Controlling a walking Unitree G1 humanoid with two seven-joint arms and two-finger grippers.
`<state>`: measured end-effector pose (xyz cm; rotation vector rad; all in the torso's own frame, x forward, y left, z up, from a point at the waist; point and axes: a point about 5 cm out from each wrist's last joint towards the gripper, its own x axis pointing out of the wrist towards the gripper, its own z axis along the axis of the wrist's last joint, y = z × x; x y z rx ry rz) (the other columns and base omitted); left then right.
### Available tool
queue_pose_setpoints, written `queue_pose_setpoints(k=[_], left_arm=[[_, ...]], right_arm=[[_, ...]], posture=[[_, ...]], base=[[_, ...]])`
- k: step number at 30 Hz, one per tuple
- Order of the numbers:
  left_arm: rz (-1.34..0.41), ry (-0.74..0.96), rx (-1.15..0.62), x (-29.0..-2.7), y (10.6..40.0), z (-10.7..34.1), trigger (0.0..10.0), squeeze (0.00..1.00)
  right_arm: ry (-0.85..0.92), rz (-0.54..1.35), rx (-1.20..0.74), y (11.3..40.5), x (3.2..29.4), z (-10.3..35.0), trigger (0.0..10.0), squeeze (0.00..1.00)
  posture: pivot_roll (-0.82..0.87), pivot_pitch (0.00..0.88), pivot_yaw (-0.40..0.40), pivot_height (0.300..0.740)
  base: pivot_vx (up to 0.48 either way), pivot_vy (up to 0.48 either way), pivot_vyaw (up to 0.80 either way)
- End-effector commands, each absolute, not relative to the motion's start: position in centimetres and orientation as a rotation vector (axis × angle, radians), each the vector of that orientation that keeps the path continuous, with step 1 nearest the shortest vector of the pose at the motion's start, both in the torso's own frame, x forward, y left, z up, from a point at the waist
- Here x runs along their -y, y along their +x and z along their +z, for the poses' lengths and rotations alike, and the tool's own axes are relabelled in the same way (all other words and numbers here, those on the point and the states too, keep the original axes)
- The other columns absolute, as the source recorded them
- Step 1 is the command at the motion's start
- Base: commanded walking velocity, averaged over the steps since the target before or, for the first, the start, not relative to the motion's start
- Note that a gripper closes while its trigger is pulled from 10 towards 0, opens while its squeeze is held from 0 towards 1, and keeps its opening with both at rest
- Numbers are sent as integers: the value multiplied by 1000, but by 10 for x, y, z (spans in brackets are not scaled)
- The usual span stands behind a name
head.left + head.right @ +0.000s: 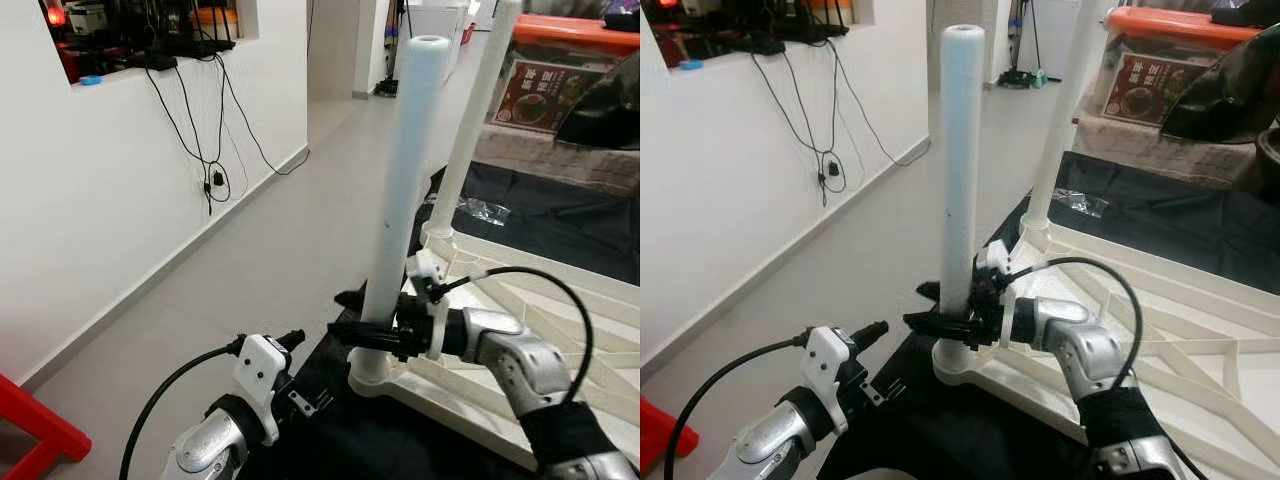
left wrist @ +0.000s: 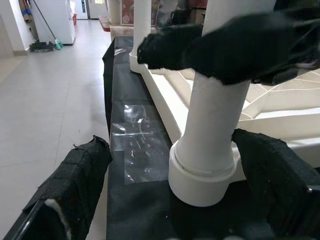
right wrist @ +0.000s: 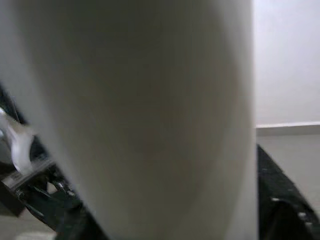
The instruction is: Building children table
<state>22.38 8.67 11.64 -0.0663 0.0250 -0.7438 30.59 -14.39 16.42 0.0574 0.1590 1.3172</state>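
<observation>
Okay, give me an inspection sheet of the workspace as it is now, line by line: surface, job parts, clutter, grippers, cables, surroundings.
Surface: black sheet spread over a work table.
Job's things: white tabletop lying upside down on the sheet; near leg upright in its corner socket; far leg upright at the next corner.
Clutter: small clear plastic bag on the sheet.
Grippers: right gripper shut on the near leg just above the socket; left gripper open, low beside the socket, not touching.
Cables: black cords hanging from the wall ledge; a black cable looping over each wrist.
Surroundings: white wall, red object at lower left, boxes beyond the sheet.
</observation>
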Motion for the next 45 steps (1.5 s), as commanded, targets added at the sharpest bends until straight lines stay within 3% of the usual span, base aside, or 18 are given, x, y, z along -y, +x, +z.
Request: queue_pose_setpoints(k=[1,8,12,13,15,16,20,26,27,28,30,31,33,34,35,36,41,45], left_arm=[[-743,-61,-45,-88,222,111,10000,0],[-743,-60,-45,-88,223,112,10000,0],[-740,-58,-45,-89,223,112,10000,0],[-740,-58,-45,-89,223,112,10000,0],[-740,-56,-45,-90,223,112,10000,0],[-740,-56,-45,-90,223,112,10000,0],[-742,-53,-45,-90,224,112,10000,0],[-741,-53,-43,-89,224,112,10000,0],[-741,-54,-43,-89,225,112,10000,0],[-741,-55,-43,-89,225,112,10000,0],[-741,-56,-42,-89,225,112,10000,0],[-741,-56,-42,-88,225,112,10000,0],[-741,-56,-41,-88,225,112,10000,0],[-739,-56,-41,-88,225,112,10000,0],[-739,-56,-41,-88,225,112,10000,0],[-735,-57,-41,-89,225,112,10000,0],[-735,-57,-42,-89,225,112,10000,0],[-738,-57,-43,-89,225,112,10000,0]], right_arm=[[24,1338,-152,307,142,165,0,0],[53,1063,-42,330,147,172,0,0],[113,272,-10,367,181,162,0,0],[113,272,-10,367,181,162,0,0],[60,-74,-28,365,203,157,0,0],[60,-74,-28,365,203,157,0,0],[31,-552,-52,334,224,152,0,0],[117,-675,-95,322,215,147,0,0],[177,-638,-96,328,200,148,275,0],[190,-610,-87,331,195,150,10000,0],[176,-500,-58,342,181,155,10000,0],[176,-442,-28,345,174,158,10000,863],[176,-406,-7,347,170,160,10000,863],[162,-358,32,348,163,166,10000,1000],[162,-358,32,348,163,166,10000,1000],[161,-273,76,352,156,173,10000,47],[239,-74,78,357,146,178,10000,0],[364,549,44,348,132,184,10000,0]], posture=[[98,0,-20,740],[98,0,-22,740],[99,6,-14,740],[99,6,-14,740],[96,8,-11,740],[96,8,-11,740],[96,9,-11,740],[93,11,-12,740],[90,13,-14,740],[90,13,-14,740],[89,13,-14,740],[92,14,-17,740],[92,14,-17,740],[95,15,-18,740],[95,15,-18,740],[95,16,-18,740],[94,17,-17,740],[95,14,-14,740]], base=[[0,0,0],[0,0,0],[0,0,0],[0,0,0],[0,0,0],[0,0,0],[0,0,0],[0,0,0],[0,0,0],[0,0,0],[0,0,0],[0,0,0],[0,0,0],[0,0,0],[0,0,0],[0,0,0],[0,0,0],[0,0,0]])
